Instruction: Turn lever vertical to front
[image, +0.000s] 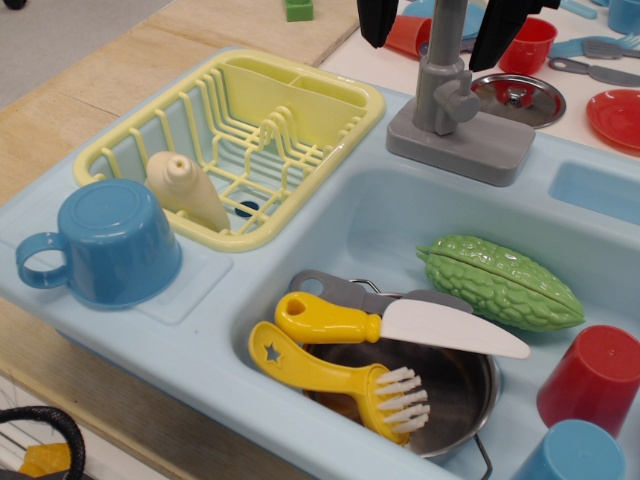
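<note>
The grey toy faucet (440, 70) stands on its flat grey base (460, 148) at the back edge of the light blue sink (300, 420). The lever (461, 101) is a short grey knob sticking out to the right-front from the column. My gripper (440, 22) hangs over the faucet at the top edge. Its two black fingers (378, 20) are spread, one on each side of the column, above the lever and not touching it. It holds nothing.
A yellow dish rack (330, 100) with a cream bottle (185, 190) sits left. A blue cup (110, 240) stands front left. In the basin lie a green bitter gourd (500, 280), knife (400, 325), brush (340, 378), metal pot (450, 400) and red cup (595, 378).
</note>
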